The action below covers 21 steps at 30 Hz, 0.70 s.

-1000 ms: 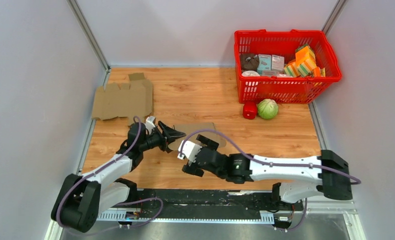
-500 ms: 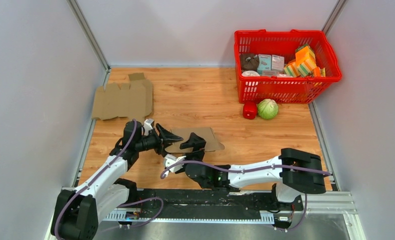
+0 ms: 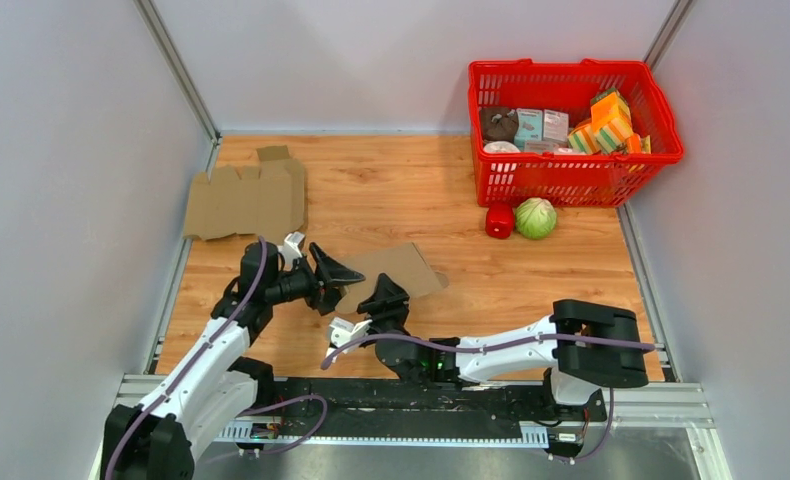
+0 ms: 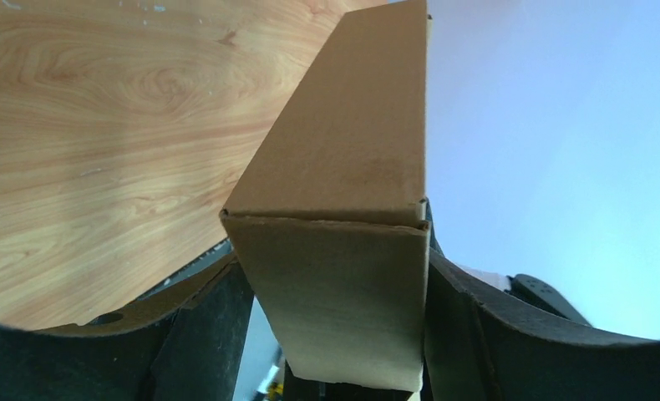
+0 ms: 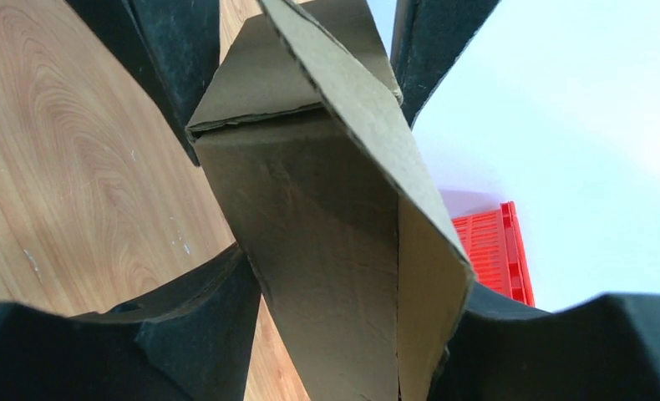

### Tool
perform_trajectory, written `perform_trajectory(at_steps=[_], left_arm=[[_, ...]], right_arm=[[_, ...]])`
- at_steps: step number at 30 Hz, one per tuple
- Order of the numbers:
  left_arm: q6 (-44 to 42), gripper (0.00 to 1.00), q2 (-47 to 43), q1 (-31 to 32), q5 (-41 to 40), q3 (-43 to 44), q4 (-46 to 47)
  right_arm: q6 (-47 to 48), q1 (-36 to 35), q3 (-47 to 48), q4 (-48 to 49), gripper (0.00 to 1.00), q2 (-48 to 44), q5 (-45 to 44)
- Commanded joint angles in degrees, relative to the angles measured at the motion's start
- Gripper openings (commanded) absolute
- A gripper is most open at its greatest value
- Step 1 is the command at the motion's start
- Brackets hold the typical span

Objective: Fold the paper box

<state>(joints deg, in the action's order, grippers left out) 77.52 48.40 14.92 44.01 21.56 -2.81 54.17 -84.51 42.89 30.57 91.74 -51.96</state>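
Observation:
A brown paper box [image 3: 396, 270] is held just above the wooden table near the front centre, partly folded. My left gripper [image 3: 339, 274] is opening at its left end; in the left wrist view the box [image 4: 343, 251] sits between both fingers. My right gripper [image 3: 383, 298] is closing on its near edge; in the right wrist view the box [image 5: 327, 251] fills the gap, with a flap angled up, and the left gripper's fingers [image 5: 176, 58] show behind it.
A second flat cardboard blank [image 3: 246, 200] lies at the back left. A red basket [image 3: 571, 180] with several packages stands at the back right, also seen in the right wrist view [image 5: 489, 251]. A red object [image 3: 499, 221] and a green cabbage [image 3: 536, 216] lie before it.
My right arm has moved slightly and turned its gripper, which is closing on the box's near edge. The box has tilted and shifted slightly. The left gripper has opened wider.

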Motion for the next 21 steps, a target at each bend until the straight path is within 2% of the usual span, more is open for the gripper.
perform_trajectory(at_steps=[1,3,5,6,7,10,11,12,14,15,17,18,20,21], left_arm=[[-12.6,0.75,-3.7,0.3,-4.7,3.7,-14.7],[-19.4,0.75,-4.9,0.3,-7.7,5.7,-18.1],[-28.3,0.76,-6.5,0.3,-15.2,8.0,-26.6],[-30.6,0.76,-7.3,0.3,-22.3,10.1,-29.9],[-32.3,0.76,-9.4,0.3,-25.5,10.9,-34.2],[-35.1,0.77,-15.3,0.2,-33.6,11.9,-36.2],[-36.5,0.77,-16.7,0.3,-35.1,12.4,-36.7],[-37.3,0.78,-17.6,0.3,-38.7,14.2,-37.9],[-41.4,0.78,-19.0,0.3,-42.0,16.7,-41.8],[-42.7,0.78,-19.3,0.3,-43.8,18.7,-43.1],[-47.3,0.76,-19.3,0.3,-43.3,19.9,-43.6],[-48.5,0.75,-19.1,0.3,-39.6,20.5,-43.0],[-49.4,0.75,-18.3,0.3,-33.8,20.2,-39.2],[-48.7,0.73,-17.4,0.3,-27.5,19.1,-35.9]], right_arm=[[-2.8,0.1,0.3,2.8,0.55,-2.1,-4.5],[-5.8,-0.1,0.1,-1.7,0.55,-3.5,-5.0],[-9.9,-0.3,1.7,-9.1,0.54,-4.9,-5.3],[-14.9,-0.3,2.4,-16.5,0.52,-6.6,-5.2],[-17.8,-0.2,3.8,-21.2,0.52,-8.0,-4.5],[-28.5,0.0,8.1,-39.6,0.51,-12.3,0.0],[-31.5,0.6,10.8,-45.5,0.48,-12.6,3.2],[-36.4,2.0,13.5,-58.8,0.48,-12.6,10.8],[-40.4,3.6,21.9,-69.5,0.5,-10.1,15.9],[-41.8,5.9,24.6,-78.4,0.52,-9.1,23.2],[-44.1,8.4,30.2,-83.4,0.54,-6.0,29.3],[-44.4,11.5,32.2,-87.7,0.54,-4.8,36.6],[-44.6,13.6,34.4,-89.7,0.52,-1.4,40.1],[-44.4,15.5,35.7,-90.5,0.52,-0.3,43.9]])
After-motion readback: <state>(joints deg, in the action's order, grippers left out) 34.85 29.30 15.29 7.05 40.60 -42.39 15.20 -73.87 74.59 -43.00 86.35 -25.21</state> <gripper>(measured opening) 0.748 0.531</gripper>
